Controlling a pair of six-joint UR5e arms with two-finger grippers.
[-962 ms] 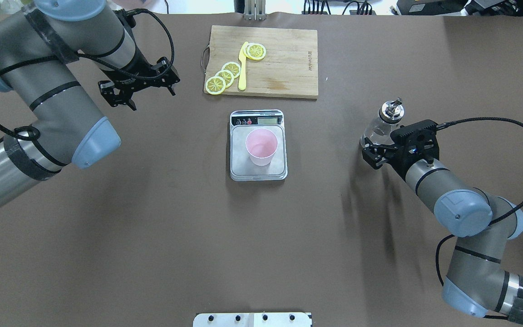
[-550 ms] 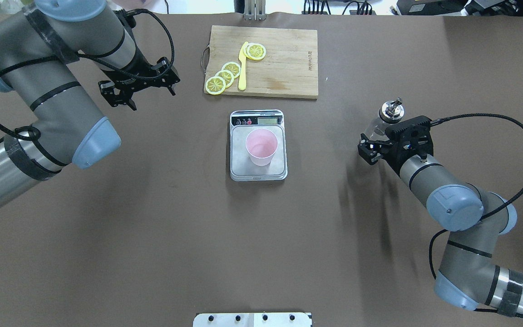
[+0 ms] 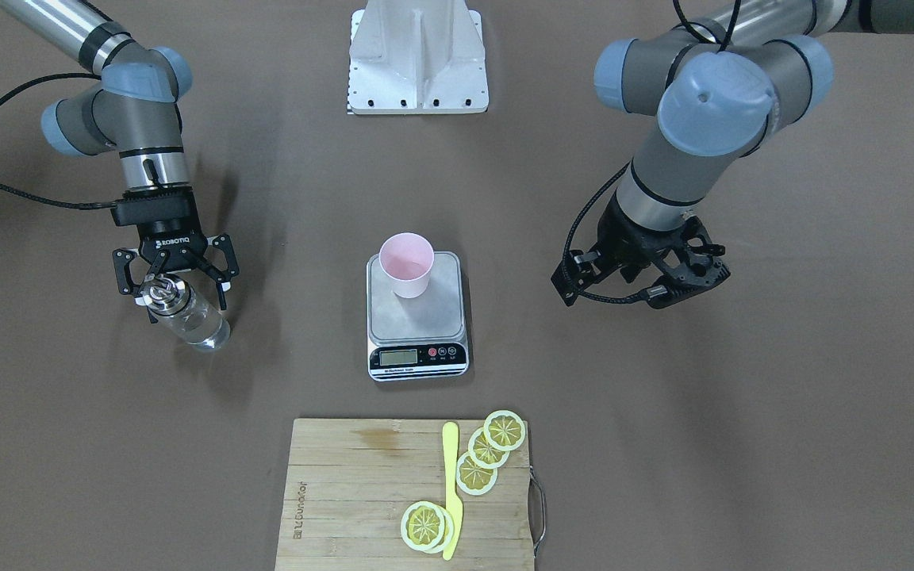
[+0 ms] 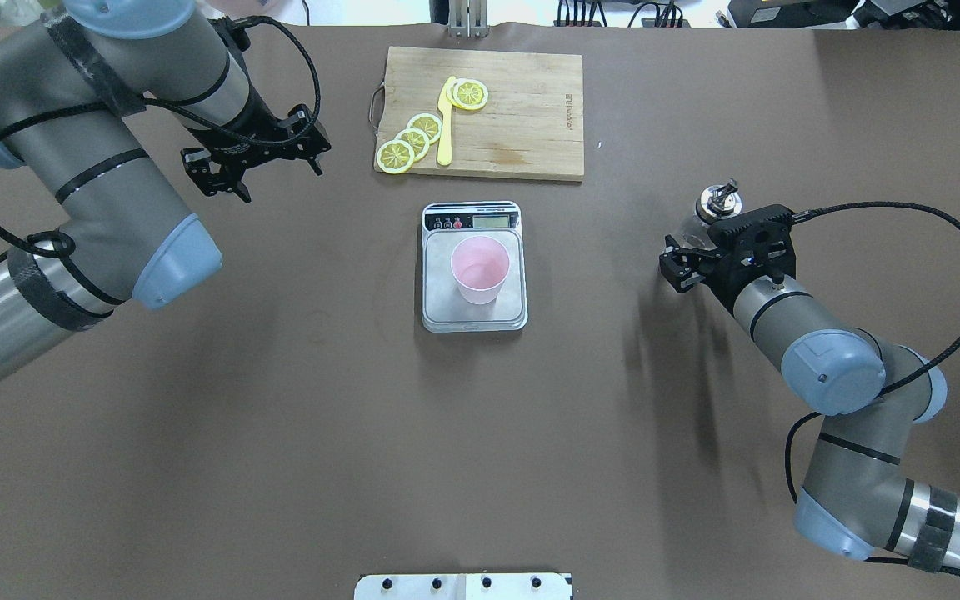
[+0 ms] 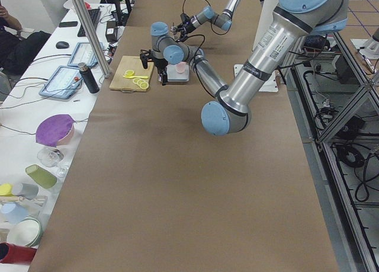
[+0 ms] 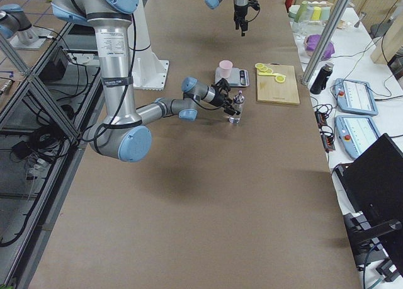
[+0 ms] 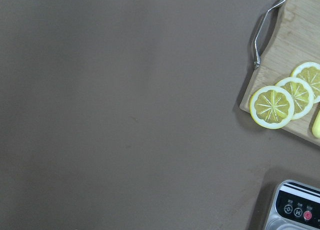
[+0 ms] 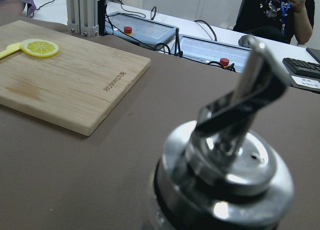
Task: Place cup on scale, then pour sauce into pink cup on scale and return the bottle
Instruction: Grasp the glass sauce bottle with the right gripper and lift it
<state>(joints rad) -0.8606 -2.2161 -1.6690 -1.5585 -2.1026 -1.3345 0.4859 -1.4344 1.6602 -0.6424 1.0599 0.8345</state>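
**Bottle straddled at 3 o'clock, cup standing on the scale**

Clock read from the overhead view, scale [image 4: 438, 292] at the dial's centre, 12 o'clock pointing away from the robot.

Hard to see:
- Overhead, the right gripper [image 4: 691, 260] shows only one finger; the other is behind its own black body.
- Right wrist camera: the metal cap [image 8: 225, 185] fills the lower frame, blurred and cut off at the bottom edge. No fingers in it.
- Left wrist camera: bare table [image 7: 125, 115], a corner of the scale, an edge of the cutting board [image 7: 300, 34]. No fingers in it either.
- Scale display [image 3: 400, 357] too small to read.
- Side views too distant for detail.

Bottle [image 3: 191, 321]: at 3 o'clock, well apart from the scale, upright on the table. Clear glass, shiny pourer on top. How full it is cannot be made out.

The right gripper's fingers [image 3: 120, 274] are spread, one either side of the bottle. Contact with the glass cannot be told.

Cup [image 4: 480, 268]: pale pink, upright on the platform, a little toward 6 o'clock. Cannot tell whether it holds anything.

Left gripper [image 4: 278, 182]: about 10 o'clock, above the table, fingers spread, holding nothing.

Cutting board at 12 o'clock carries lemon slices [image 4: 413, 137] and a yellow knife [image 4: 445, 125].
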